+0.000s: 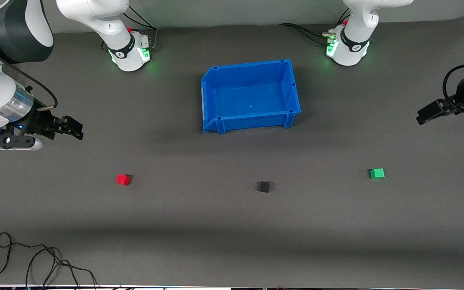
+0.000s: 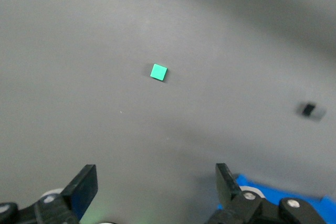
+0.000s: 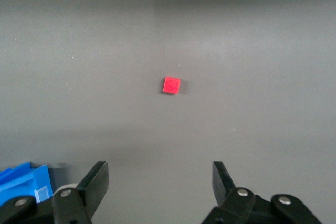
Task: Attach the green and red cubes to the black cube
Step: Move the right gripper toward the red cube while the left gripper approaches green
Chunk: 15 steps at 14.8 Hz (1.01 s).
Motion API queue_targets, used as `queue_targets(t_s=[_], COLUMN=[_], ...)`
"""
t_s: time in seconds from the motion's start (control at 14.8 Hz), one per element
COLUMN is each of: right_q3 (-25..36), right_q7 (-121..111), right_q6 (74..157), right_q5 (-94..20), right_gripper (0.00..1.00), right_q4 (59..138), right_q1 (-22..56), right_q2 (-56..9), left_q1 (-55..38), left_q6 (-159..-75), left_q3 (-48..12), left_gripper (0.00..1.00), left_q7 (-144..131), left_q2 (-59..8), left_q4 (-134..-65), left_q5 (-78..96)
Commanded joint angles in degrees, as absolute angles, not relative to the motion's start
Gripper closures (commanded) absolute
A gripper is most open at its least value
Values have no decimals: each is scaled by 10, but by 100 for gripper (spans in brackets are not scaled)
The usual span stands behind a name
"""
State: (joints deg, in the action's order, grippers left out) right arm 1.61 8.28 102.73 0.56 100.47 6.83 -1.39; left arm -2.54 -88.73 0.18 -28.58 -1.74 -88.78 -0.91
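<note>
Hands [image 1: 75,128] [image 1: 422,117] spread, cubes [image 1: 264,186] apart

We hold both our arms up in the air, one at each end of the table. Our right gripper [image 1: 73,128] hangs over the table at the right arm's end, with its two fingers [image 3: 95,182] wide apart. Our left gripper [image 1: 422,117] hangs over the left arm's end, fingers [image 2: 84,184] wide apart too.

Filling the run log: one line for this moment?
left end effector: open, aloft, empty | right end effector: open, aloft, empty | red cube, black cube, green cube: apart on table
</note>
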Motion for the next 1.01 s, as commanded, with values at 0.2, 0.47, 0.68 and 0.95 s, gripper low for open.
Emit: queue_targets(t_s=[0.2,0.47,0.68,0.95], right_q3=[13,13,13,17], right_q7=[123,173,174,174], right_q6=[1044,1090,1139,1190], right_q5=[11,11,11,11], right_gripper=[10,3,3,3], right_q4=[1000,1001,1003,1012], right_q1=[62,65,63,61], right_q2=[-81,-140,-188,-228], left_q1=[-9,60,75,106], left_q6=[-909,-921,-920,-986], left_q3=[4,4,4,4], left_gripper=[0,0,0,0], left_q7=[-659,-785,-823,-824], left_q2=[-54,-64,-83,-98], left_q4=[-869,-870,-878,-952], left_q5=[39,133,139,167])
